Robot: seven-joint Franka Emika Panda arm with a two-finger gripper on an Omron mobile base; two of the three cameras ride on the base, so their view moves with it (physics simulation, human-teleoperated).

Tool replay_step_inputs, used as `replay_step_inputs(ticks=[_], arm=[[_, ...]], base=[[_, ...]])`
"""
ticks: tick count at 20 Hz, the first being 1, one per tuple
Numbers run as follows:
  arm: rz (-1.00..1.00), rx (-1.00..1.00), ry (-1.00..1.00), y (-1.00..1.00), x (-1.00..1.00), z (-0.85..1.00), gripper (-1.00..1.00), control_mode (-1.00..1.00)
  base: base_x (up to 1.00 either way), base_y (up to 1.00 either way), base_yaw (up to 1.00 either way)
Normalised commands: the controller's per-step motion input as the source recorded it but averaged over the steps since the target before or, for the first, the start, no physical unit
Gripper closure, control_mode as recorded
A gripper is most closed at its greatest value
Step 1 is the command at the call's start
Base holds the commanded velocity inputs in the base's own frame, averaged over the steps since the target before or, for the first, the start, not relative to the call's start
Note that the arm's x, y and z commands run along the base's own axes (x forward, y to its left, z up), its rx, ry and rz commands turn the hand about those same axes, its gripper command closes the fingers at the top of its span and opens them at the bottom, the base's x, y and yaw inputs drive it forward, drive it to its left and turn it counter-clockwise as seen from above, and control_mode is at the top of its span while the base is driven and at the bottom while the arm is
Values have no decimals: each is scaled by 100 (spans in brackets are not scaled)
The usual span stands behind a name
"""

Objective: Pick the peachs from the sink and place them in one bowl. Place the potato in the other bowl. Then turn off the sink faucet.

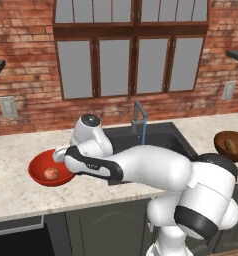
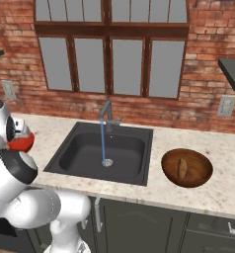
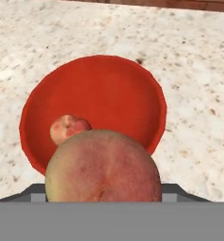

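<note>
1. Watching the left base view, I see the arm reaching left over the red bowl (image 1: pixel 50 170); one peach (image 1: pixel 51 173) lies inside it, and I can't make out the gripper here.
2. Right base view: the potato (image 2: pixel 181 168) sits in the wooden bowl (image 2: pixel 187 167), and the faucet (image 2: pixel 106 114) runs water into the sink (image 2: pixel 102 151).
3. Hand view: the second peach (image 3: pixel 103 166) is pinched in the gripper, above the bowl's near rim. I'd edge toward the centre, lower, and let go beside the resting peach.
</note>
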Motion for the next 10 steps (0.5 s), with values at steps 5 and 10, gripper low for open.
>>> replay_step_inputs(ticks=[5,10], arm=[[0,-3,0,39,6,-32,100,-100],[-5,0,0,14,44,-1,100,-100]], base=[[0,0,0],[0,0,0]])
